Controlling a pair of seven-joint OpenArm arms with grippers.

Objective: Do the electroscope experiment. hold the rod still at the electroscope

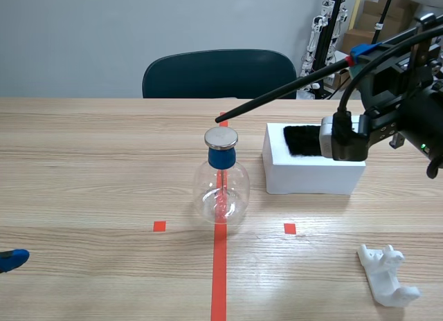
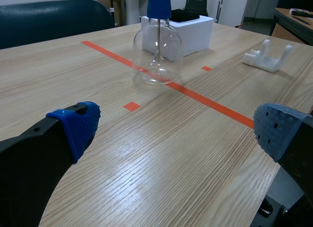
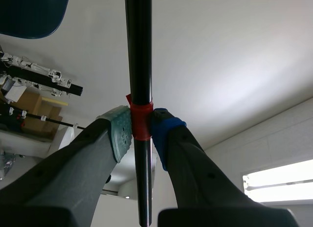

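The electroscope (image 1: pixel 221 184) is a clear glass flask with a blue stopper and a flat metal disc on top, standing on the red tape line; it also shows ahead of my left gripper as the electroscope (image 2: pixel 157 46). A long black rod (image 1: pixel 291 90) slants down from the upper right, its tip a short way above and behind the disc. My right gripper (image 1: pixel 361 56) is shut on the rod (image 3: pixel 138 65) at a red tape band, pads pressed on both sides. Low at the near left edge, my left gripper (image 2: pixel 171 134) stands open, holding nothing.
A white foam block (image 1: pixel 313 165) with a black cloth (image 1: pixel 302 139) in its recess sits right of the flask. A white plastic stand (image 1: pixel 387 274) lies at the near right. A dark chair (image 1: pixel 219 73) stands behind the table's far edge.
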